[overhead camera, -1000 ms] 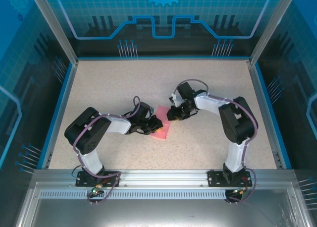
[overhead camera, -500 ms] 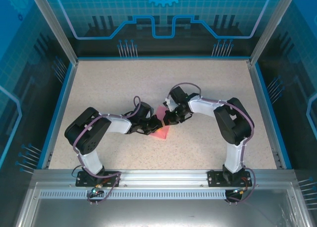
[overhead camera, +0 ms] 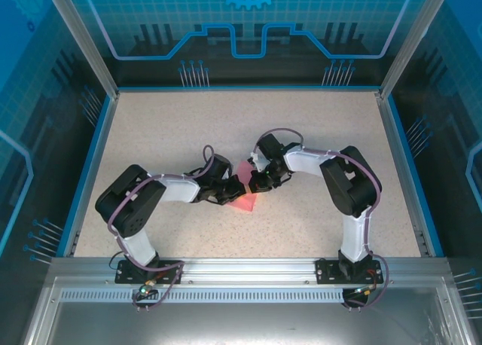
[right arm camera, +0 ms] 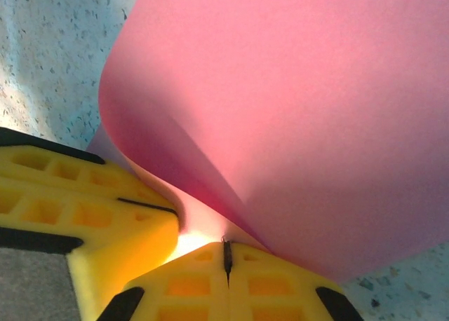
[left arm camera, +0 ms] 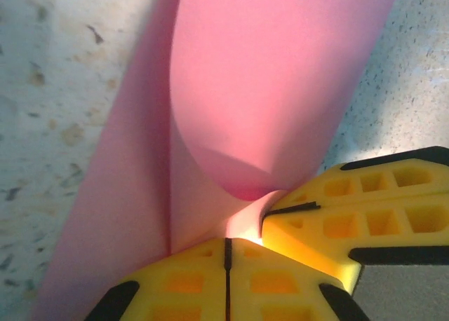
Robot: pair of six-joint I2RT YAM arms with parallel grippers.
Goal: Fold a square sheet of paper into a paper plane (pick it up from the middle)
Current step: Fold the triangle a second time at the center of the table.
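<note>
Change noted against one second ago: your right arm (overhead camera: 348,181) has swung its forearm left, and the square sheet of paper (overhead camera: 246,202), already folded then, has hardly changed shape. Bench (overhead camera: 188,126): both arms meet near its middle, slightly toward the near edge. Left arm (overhead camera: 134,202) is folded low, forearm reaching right. Right arm rises from its base, bends at the elbow and reaches left. Sheet sits between the two wrists, curled over, with part of it resting on the bench. Left gripper (overhead camera: 237,188) and right gripper (overhead camera: 259,184) stand nose to nose. In each wrist view you see the yellow fingers (left arm camera: 189,275) pressed together, pinching the sheet's edge.
</note>
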